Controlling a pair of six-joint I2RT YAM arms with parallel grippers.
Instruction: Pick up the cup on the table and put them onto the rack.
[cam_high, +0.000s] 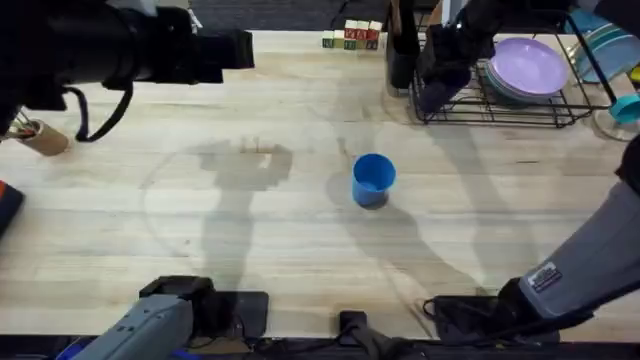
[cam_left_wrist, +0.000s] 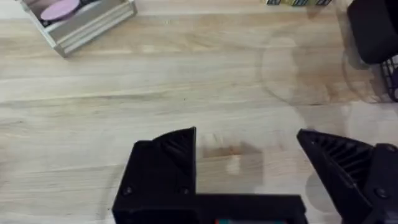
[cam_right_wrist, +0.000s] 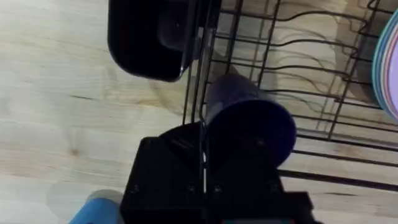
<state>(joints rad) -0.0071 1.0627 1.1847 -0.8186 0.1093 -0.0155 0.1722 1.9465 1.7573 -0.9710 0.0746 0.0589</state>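
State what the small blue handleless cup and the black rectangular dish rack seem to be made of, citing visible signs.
Blue handleless cup: probably plastic, going by its uniform bright colour and smooth thin wall. Black dish rack: apparently coated metal wire, going by its thin, evenly dark rods forming an open grid.

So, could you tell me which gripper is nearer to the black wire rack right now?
The right. The right gripper is at the rack's near-left corner, holding the purple cup against its wires. The left gripper hovers open over bare table, far across to the left.
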